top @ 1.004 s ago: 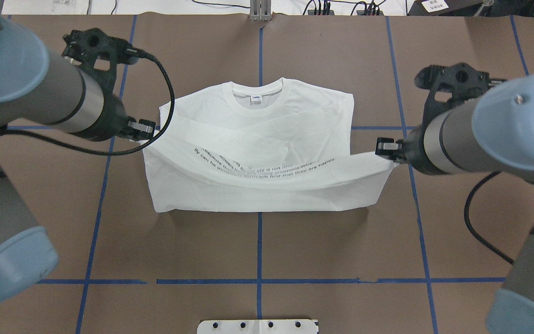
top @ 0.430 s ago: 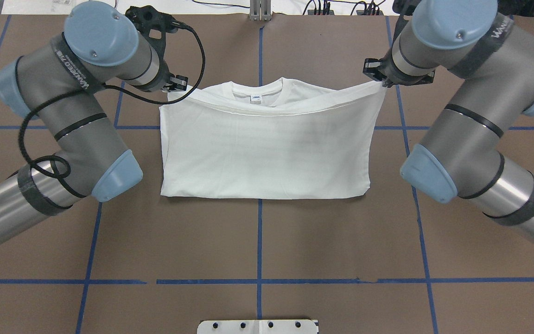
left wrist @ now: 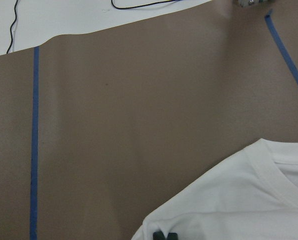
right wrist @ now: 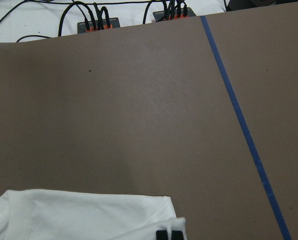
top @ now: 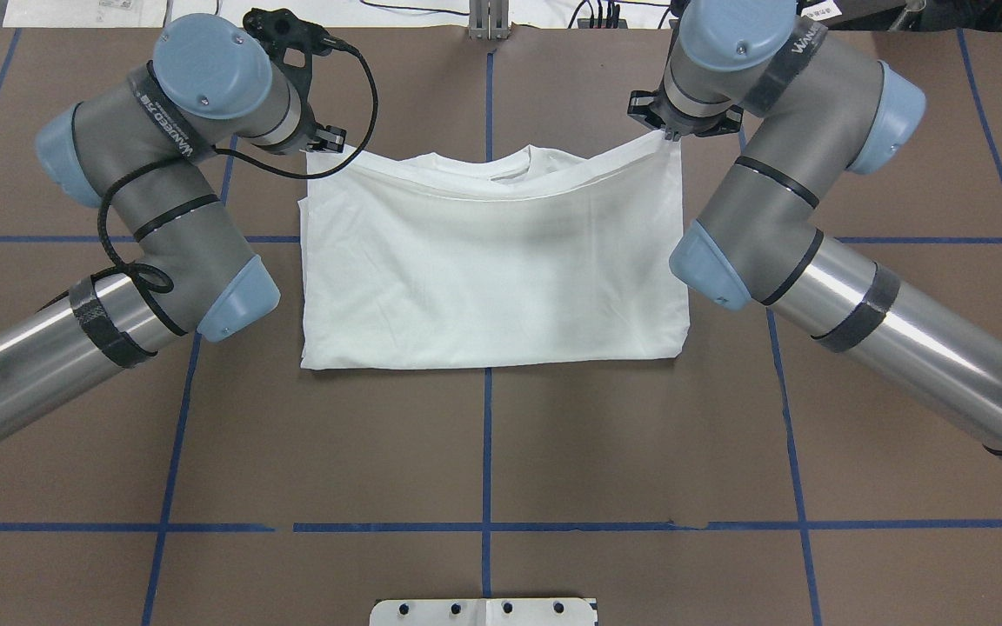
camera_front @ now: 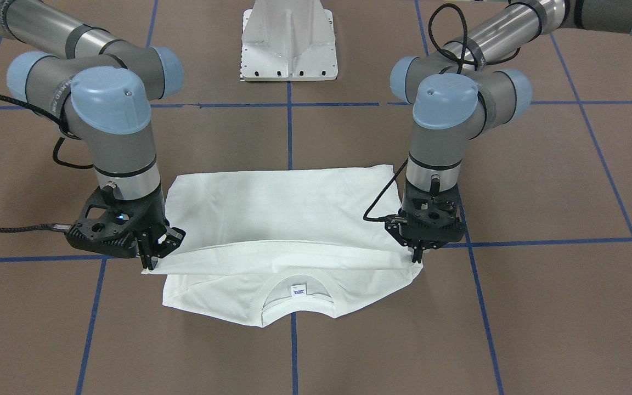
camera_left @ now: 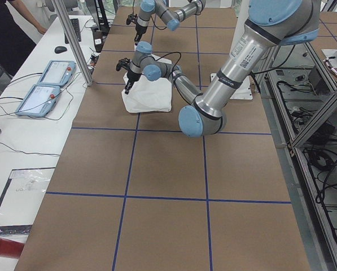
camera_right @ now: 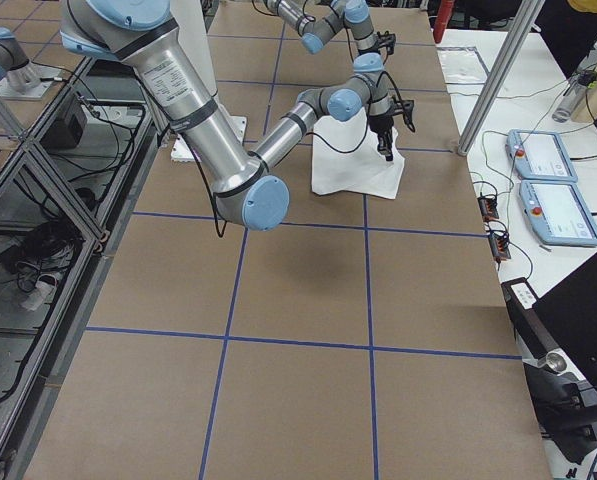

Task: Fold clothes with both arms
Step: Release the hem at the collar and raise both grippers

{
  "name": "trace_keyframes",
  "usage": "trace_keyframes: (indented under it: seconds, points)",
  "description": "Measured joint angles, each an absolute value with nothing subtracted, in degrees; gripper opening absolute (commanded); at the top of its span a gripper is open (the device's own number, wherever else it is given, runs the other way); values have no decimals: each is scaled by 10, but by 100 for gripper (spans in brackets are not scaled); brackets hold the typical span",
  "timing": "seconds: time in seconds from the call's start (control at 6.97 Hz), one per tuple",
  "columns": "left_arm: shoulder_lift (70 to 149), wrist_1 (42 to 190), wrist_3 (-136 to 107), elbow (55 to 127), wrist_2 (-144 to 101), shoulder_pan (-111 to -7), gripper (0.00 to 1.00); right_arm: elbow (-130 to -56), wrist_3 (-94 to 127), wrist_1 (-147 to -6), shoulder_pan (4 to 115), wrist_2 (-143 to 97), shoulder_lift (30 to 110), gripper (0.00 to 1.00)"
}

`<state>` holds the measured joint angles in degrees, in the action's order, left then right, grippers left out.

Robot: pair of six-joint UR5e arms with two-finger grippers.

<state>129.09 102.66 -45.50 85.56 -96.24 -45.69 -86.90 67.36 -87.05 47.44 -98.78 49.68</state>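
The white shirt lies on the brown table, its lower half doubled over the upper half; the black text is hidden. The ribbed collar and neck label peek out past the folded edge. My left gripper is shut on one corner of that folded-over edge, beside the shoulder; the front-facing view has it on the right. At the other corner my right gripper pinches the cloth. Each wrist view shows closed fingertips on white fabric.
The white pedestal base stands behind the shirt on the robot's side. Blue tape lines grid the table. Power strips and cables lie along the far edge. Two tablets and a person's dark sleeve are at a side table.
Both grippers have carried the shirt's lower edge up and over toward the collar, covering the text. Since the last frame the right gripper has drawn inward and the fold has flattened.
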Motion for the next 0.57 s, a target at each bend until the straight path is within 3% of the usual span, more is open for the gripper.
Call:
trace_keyframes:
  seconds: [0.14,0.29,0.57]
  points:
    - [1291,1033,-446,842,-962,-461,98,-844,671,-859,472,-985,490,83]
    - [1290,1045,-442,829,-962,-461,100,-825,668,-855,470,-983,486,100]
    - [1274,1093,-427,829,-973,-462,100,-810,665,-853,470,-985,477,100]
